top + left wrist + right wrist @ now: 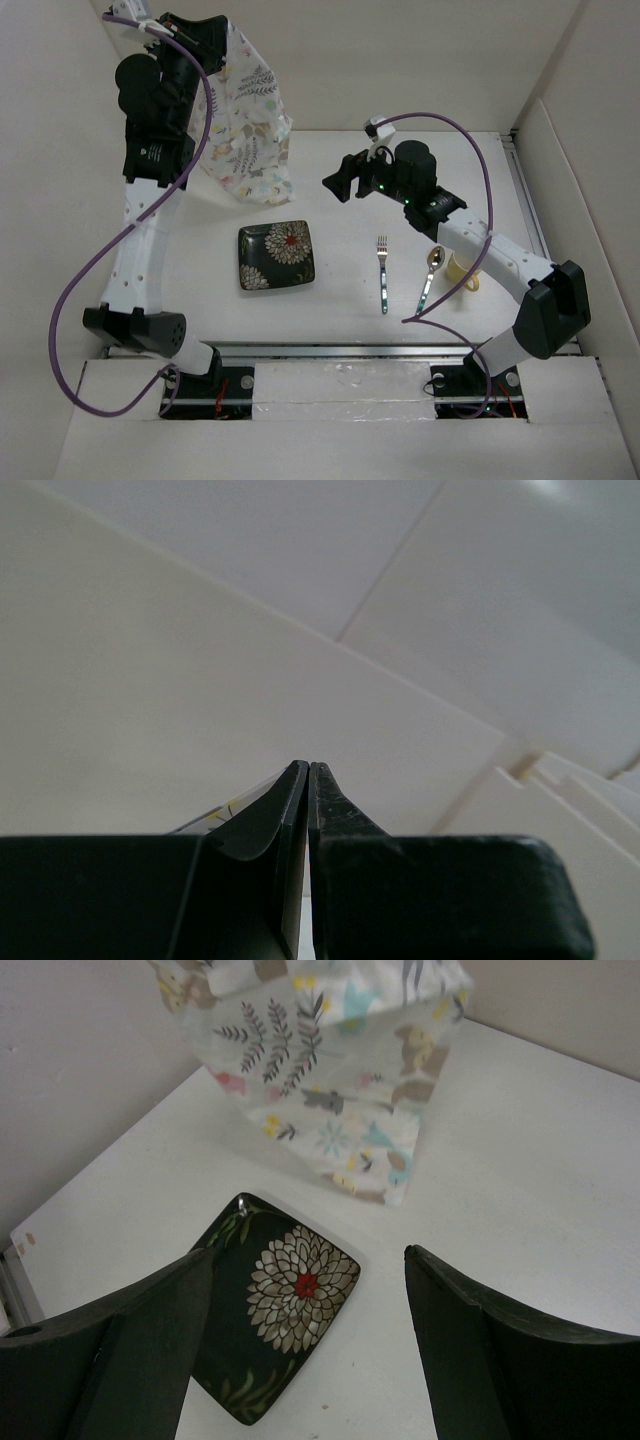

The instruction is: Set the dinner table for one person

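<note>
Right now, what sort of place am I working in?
Likely a robot test cell staged for dining: plain white tabletop boxed by white panel walls, holding a black floral square plate and silver metal fork.

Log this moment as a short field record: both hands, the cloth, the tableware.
left hand: shut on the placemat, raised high
right hand: open, empty, above the table
placemat: hanging beyond the plate
plate: flat on the table
fork, spoon: side by side, right of the plate
</note>
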You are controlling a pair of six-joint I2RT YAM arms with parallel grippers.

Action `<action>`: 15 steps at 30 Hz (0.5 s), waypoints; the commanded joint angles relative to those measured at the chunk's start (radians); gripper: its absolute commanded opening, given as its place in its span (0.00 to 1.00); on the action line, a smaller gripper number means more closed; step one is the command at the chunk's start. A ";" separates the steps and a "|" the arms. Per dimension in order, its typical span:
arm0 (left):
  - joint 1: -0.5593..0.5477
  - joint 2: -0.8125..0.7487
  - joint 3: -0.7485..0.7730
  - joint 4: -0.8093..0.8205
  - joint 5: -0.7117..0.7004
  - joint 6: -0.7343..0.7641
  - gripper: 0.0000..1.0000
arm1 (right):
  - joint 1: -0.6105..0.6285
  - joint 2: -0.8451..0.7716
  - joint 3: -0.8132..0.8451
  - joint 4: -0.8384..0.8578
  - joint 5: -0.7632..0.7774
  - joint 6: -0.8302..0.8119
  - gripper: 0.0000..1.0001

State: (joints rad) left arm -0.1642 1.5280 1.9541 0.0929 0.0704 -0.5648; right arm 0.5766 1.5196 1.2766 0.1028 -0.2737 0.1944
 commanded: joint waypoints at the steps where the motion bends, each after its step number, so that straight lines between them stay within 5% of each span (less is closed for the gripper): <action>1: -0.006 -0.089 -0.153 0.265 0.090 -0.114 0.00 | -0.017 -0.033 -0.012 -0.011 -0.013 -0.026 0.82; 6: -0.055 -0.030 -0.435 0.419 0.190 -0.199 0.00 | -0.064 -0.045 -0.092 0.009 -0.009 -0.013 0.80; 9: -0.132 0.058 -0.547 0.505 0.207 -0.234 0.00 | -0.092 -0.042 -0.129 0.009 0.002 -0.007 0.70; 13: -0.299 0.201 -0.583 0.528 0.119 -0.201 0.00 | -0.133 -0.039 -0.171 0.009 0.048 0.010 0.24; 15: -0.376 0.306 -0.548 0.522 0.100 -0.220 0.00 | -0.148 -0.041 -0.184 0.002 0.062 0.014 0.19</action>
State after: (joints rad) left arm -0.4397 1.8133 1.3827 0.5354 0.1829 -0.7670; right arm 0.4534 1.5009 1.1034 0.0814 -0.2481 0.2020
